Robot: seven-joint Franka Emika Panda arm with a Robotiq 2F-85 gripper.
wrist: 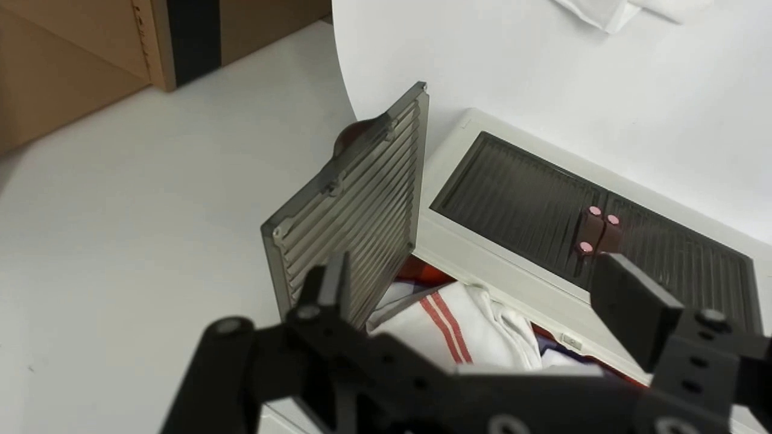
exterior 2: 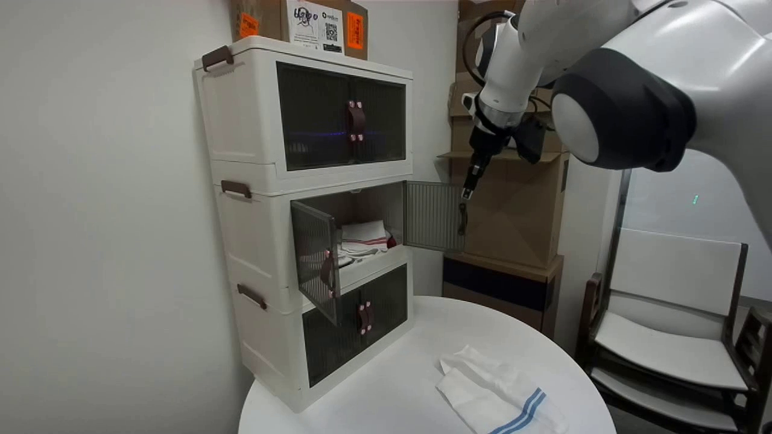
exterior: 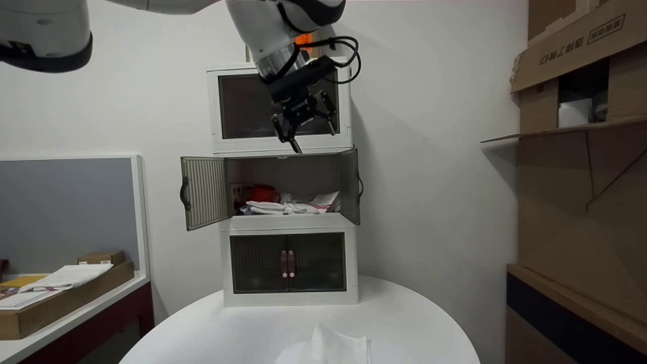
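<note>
Gripper (exterior: 316, 142) is super wide and totally empty, just hanging out near the cabinet (exterior 2: 248, 238) and a swung-out door (wrist: 362, 208).

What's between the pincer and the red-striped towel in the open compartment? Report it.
Nothing visible. In the wrist view the red-striped towel shows beyond the open pincer; a swung-open cabinet door stands beside that line, not across it.

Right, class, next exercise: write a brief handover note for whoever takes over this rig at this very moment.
Gripper: open, empty, raised in front of the middle cabinet.
Things: blue-striped towel lies rumpled on the white table; red-striped towel lies inside the middle cabinet.
Done: both doors of the middle cabinet stand open.
Left: blue-striped towel not in the grip, doors not shut.
</note>
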